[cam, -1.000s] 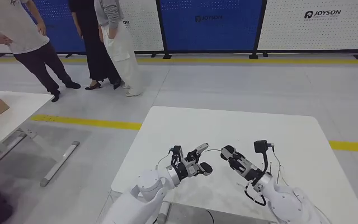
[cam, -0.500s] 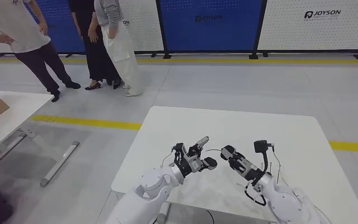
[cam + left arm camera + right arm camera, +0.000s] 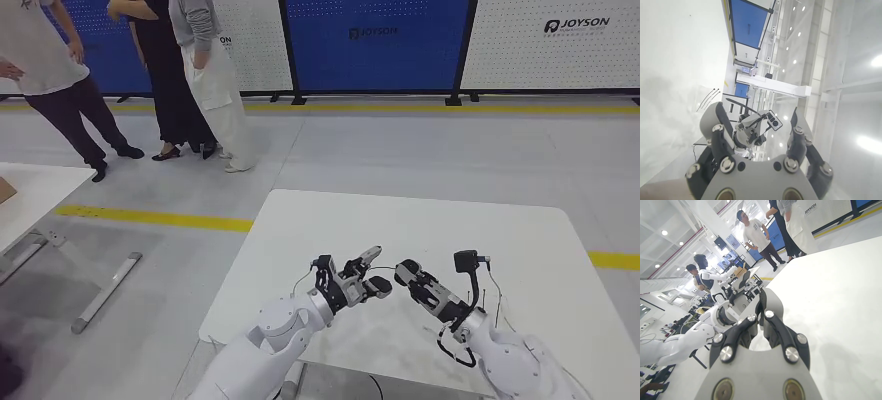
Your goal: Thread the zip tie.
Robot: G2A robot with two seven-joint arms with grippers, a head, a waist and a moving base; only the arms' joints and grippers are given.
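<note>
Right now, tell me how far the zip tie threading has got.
Done: the right tool is shut on a thin black plastic zip tie. In hand: the open left tool faces it, close by, the tie's free tip sticking out. Left: no loop shows, so threading remains. Three spare black zip ties lie on the white table.

Left end effector [image 3: 757, 109] agape — right end effector [image 3: 762, 293] pinched.

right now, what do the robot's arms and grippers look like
The left arm and right arm are glossy white shells with thin black cables at the wrists. The left gripper and right gripper match: grey metal base, silver screws, black linkages, two grey fingers with black pads.
</note>
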